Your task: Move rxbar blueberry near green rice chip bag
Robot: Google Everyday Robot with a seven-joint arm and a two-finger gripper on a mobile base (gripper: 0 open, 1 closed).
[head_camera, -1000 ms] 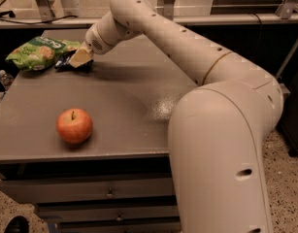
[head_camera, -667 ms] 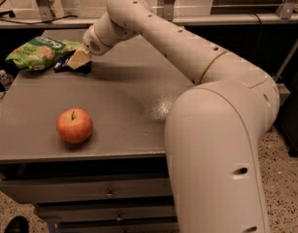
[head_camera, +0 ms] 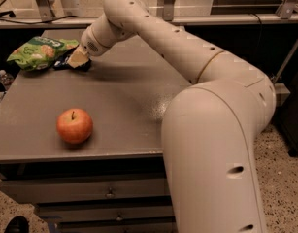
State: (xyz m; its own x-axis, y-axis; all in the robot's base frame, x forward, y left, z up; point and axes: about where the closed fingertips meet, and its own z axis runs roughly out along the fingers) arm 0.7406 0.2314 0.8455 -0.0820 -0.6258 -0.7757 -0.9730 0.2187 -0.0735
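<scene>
Grey surface (head_camera: 139,96), 11 o'clock corner: your hand (head_camera: 78,58) rests at the rxbar blueberry (head_camera: 64,63), just beside the green rice chip bag (head_camera: 39,51). Its grip state cannot be told. Placement appears nearly complete; expect to release, then retract.

The green rice chip bag (head_camera: 39,51) is seen to be of crinkled, glossy film. Just beside the bag, the gripper (head_camera: 78,58), tan and matt, is set at the dark wrapper of the rxbar blueberry (head_camera: 62,64). The arm (head_camera: 197,57) is clad in smooth cream plastic. The grey surface (head_camera: 134,101) is matt with a faint sheen. The apple (head_camera: 74,125) is smooth-skinned.
</scene>
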